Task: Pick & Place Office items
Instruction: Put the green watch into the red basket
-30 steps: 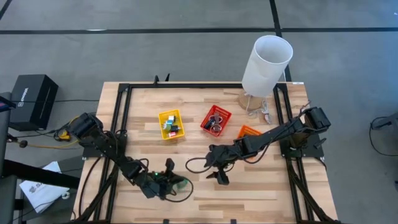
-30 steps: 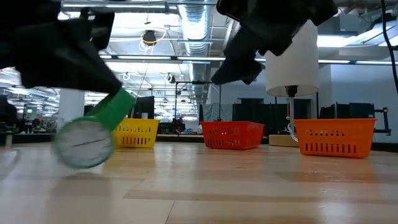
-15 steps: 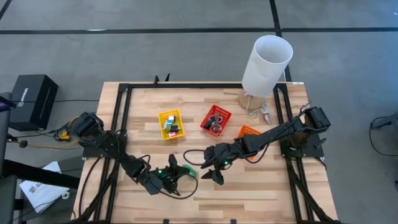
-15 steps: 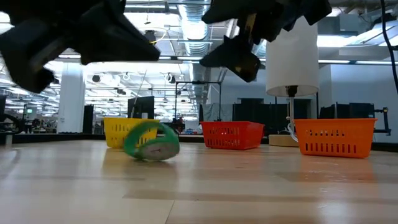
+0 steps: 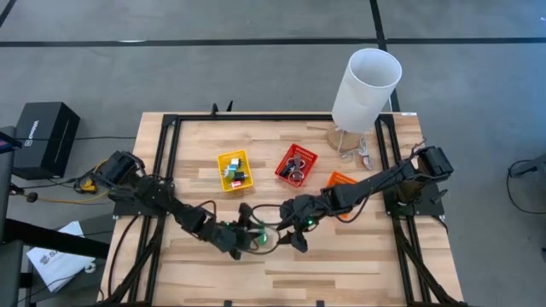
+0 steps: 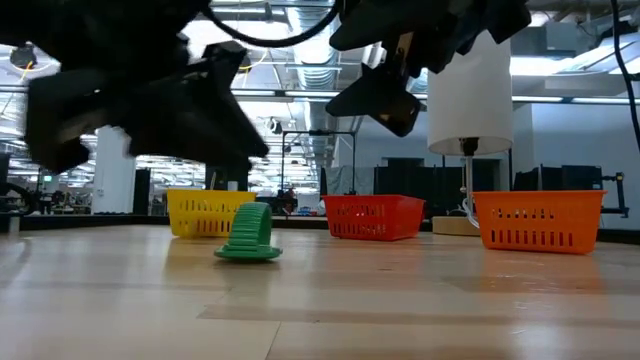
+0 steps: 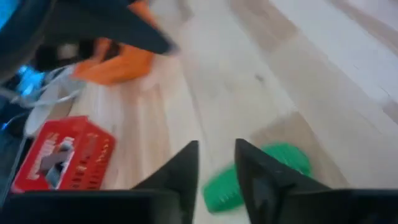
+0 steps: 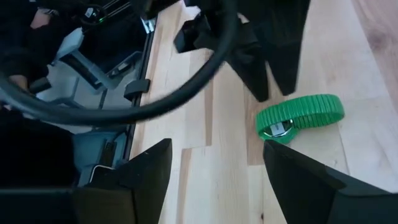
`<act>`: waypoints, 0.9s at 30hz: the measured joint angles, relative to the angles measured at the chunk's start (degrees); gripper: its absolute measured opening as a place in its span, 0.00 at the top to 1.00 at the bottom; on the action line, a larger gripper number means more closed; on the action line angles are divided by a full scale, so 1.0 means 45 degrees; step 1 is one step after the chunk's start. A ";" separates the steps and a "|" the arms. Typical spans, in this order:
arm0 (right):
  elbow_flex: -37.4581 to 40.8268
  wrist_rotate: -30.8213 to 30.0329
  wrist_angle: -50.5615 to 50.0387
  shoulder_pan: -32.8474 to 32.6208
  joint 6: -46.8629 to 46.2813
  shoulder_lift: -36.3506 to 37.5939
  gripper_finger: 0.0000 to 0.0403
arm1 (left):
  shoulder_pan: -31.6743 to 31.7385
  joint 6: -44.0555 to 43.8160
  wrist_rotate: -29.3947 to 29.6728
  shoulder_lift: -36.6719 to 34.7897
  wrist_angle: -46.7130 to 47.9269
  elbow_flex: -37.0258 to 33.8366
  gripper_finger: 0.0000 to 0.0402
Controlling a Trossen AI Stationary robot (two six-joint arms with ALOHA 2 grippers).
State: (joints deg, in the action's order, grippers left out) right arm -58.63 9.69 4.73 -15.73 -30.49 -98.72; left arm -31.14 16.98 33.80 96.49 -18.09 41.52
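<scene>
One office item, a green wristwatch with a ribbed strap (image 5: 267, 240), rests with its strap standing up on the table (image 5: 358, 273) near the front middle; it also shows in the low view (image 6: 248, 235) and the right wrist view (image 8: 300, 117). My left gripper (image 7: 216, 146) hovers just above and to the left of it, open by a narrow gap with nothing between its fingers. My right gripper (image 8: 217, 168) hangs part open just right of the green item (image 7: 273, 168) and above it. More small items lie in the yellow bin (image 5: 234, 170) and the red bin (image 5: 296, 164).
The yellow and red bins stand at mid table, with an orange bin (image 5: 341, 181) partly under my right arm. A tall white cylinder (image 5: 365, 89) stands at the far right. A black frame (image 5: 166, 162) runs along the table's sides. Bare wood lies along the near edge.
My left gripper has swung toward the table's right and let go of the green item. The item dropped to the table, wobbled on edge, and now rests with its strap standing up, farther right than before. My right gripper has rolled about its own axis while staying in place.
</scene>
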 joint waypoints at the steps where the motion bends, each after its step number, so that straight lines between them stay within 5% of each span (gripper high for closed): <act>1: 0.0000 0.0121 0.0000 0.0000 0.0099 0.0000 0.39 | -0.0043 0.0340 -0.0103 0.0000 0.0243 0.0000 0.73; 12: 0.0000 0.0263 -0.0034 0.0024 0.0207 0.0000 0.39 | 0.0228 0.4196 -0.0586 0.0018 0.0776 -0.0510 0.42; 27: 0.0009 0.0312 -0.0330 -0.0083 0.0236 0.0000 0.39 | 0.1248 0.6608 -0.1395 0.1836 -0.2288 -0.0510 0.49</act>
State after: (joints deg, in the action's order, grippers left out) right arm -58.59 11.09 3.25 -16.10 -29.43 -98.72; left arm -25.52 46.71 27.52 104.75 -28.38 39.22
